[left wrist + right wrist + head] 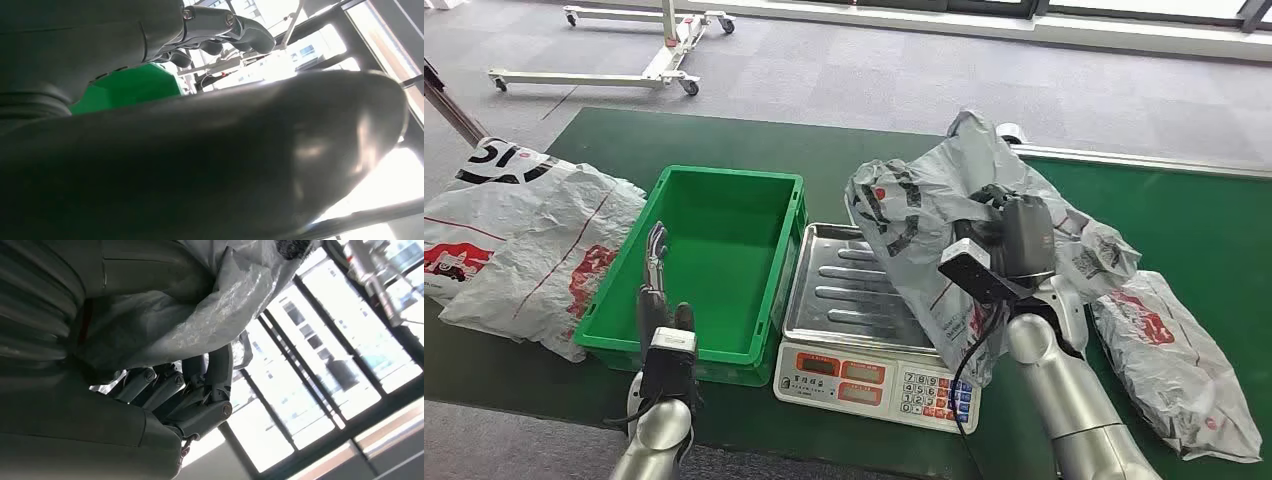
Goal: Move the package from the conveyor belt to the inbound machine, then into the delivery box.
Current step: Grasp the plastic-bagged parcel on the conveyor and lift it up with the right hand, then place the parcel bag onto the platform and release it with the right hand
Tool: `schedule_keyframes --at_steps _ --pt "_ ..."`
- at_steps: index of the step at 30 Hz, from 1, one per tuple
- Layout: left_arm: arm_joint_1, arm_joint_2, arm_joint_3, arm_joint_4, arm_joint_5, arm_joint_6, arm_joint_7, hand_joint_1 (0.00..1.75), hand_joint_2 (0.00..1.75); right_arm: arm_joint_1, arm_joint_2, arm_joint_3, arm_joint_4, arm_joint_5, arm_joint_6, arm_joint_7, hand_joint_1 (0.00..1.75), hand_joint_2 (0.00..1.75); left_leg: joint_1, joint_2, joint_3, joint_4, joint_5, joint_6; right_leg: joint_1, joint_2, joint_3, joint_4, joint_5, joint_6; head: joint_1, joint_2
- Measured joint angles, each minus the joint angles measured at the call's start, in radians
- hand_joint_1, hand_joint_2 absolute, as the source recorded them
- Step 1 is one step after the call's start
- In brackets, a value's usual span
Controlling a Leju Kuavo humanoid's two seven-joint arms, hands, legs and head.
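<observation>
Right hand (1014, 235), raised above the scale (876, 330), grasping one grey plastic package (924, 200); in the right wrist view the dark fingers (170, 387) curl up against the crumpled film of the package (200, 315). The package hangs over the scale's steel tray (844, 290), its lower edge drooping toward the keypad at the near right corner. Left hand (656, 275), released, fingers extended and holding nothing, at the near left wall of the green box (699, 255); in the left wrist view the fingers (225, 25) lie apart beside a green corner of the box (130, 85). Packages, counted: four. One held; one lying flat on the green belt (1214, 220) to the right of the scale (1174, 360); two overlapping, with red and black print, lying on the tabletop (754, 140) left of the box (514, 240). Scale: one. Green box: one, just beside the scale. Beyond the tabletop, one white wheeled frame (659, 50) on grey carpet.
</observation>
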Motion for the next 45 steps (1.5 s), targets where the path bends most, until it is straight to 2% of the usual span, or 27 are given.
schedule_keyframes --at_steps 7,17,21,23,25,27,31,33,45 --pt "-0.005 0.004 -0.005 0.017 0.007 0.012 0.000 0.00 0.00 -0.046 0.063 0.105 0.146 -0.030 0.015 0.004 1.75 1.75 0.000 -0.002 -0.001 0.000 0.001 -0.001 0.000 -0.002 -0.001 0.001 0.000 0.000 0.000 0.000" --pt "0.015 0.015 -0.005 0.021 0.002 0.011 0.000 0.00 0.00 -0.049 0.085 0.165 0.243 -0.072 0.016 -0.053 1.72 1.75 0.000 -0.002 -0.002 0.000 0.001 -0.001 0.000 -0.002 -0.002 0.001 0.000 0.000 0.000 0.000" --pt "0.019 0.018 -0.005 0.021 0.004 0.014 0.000 0.00 0.00 -0.050 0.092 0.185 0.252 -0.072 0.045 -0.052 0.00 1.75 0.000 -0.002 -0.002 0.000 0.001 -0.001 0.000 -0.001 -0.002 0.001 0.000 0.000 0.000 0.000" --pt "0.019 0.020 -0.005 0.021 0.010 0.019 0.000 0.00 0.00 -0.050 0.094 0.208 0.253 -0.069 0.071 -0.042 0.00 1.75 0.000 -0.001 -0.002 0.000 0.001 -0.001 0.000 -0.001 -0.002 0.001 0.000 0.000 0.000 0.000" --pt "0.020 0.023 -0.005 0.021 0.016 0.027 0.000 0.00 0.00 -0.050 0.096 0.234 0.253 -0.078 0.069 -0.031 0.00 0.87 0.000 -0.001 -0.002 0.000 0.002 -0.001 0.000 -0.001 -0.002 0.001 0.000 0.000 0.000 0.000" --pt "0.025 0.025 -0.005 0.020 0.020 0.035 0.000 0.00 0.00 -0.049 0.095 0.245 0.250 -0.151 0.069 -0.040 0.00 0.00 0.000 -0.002 -0.002 0.000 0.002 -0.001 0.000 -0.001 -0.002 0.001 0.000 0.000 0.000 0.000" --pt "0.040 0.031 -0.005 0.018 0.022 0.047 0.000 0.00 0.00 -0.044 0.073 0.204 0.207 -0.461 0.206 -0.073 0.00 0.00 0.000 -0.002 -0.002 0.000 0.002 -0.001 0.000 -0.001 -0.003 0.001 0.000 0.000 0.000 0.000" --pt "0.045 0.035 -0.005 0.016 0.024 0.049 0.000 0.00 0.00 -0.042 0.047 0.168 0.164 -0.538 0.230 -0.084 0.00 0.00 0.000 -0.003 -0.003 0.001 0.002 -0.001 0.000 -0.002 -0.003 0.001 0.001 0.000 0.000 0.000" --pt "0.045 0.039 -0.005 0.015 0.009 0.060 0.000 0.00 0.00 -0.018 -0.092 -0.008 -0.092 -0.645 0.165 -0.082 0.00 0.00 -0.001 -0.002 -0.003 0.002 0.002 -0.001 0.000 -0.002 -0.004 0.001 0.002 0.001 0.000 0.000"
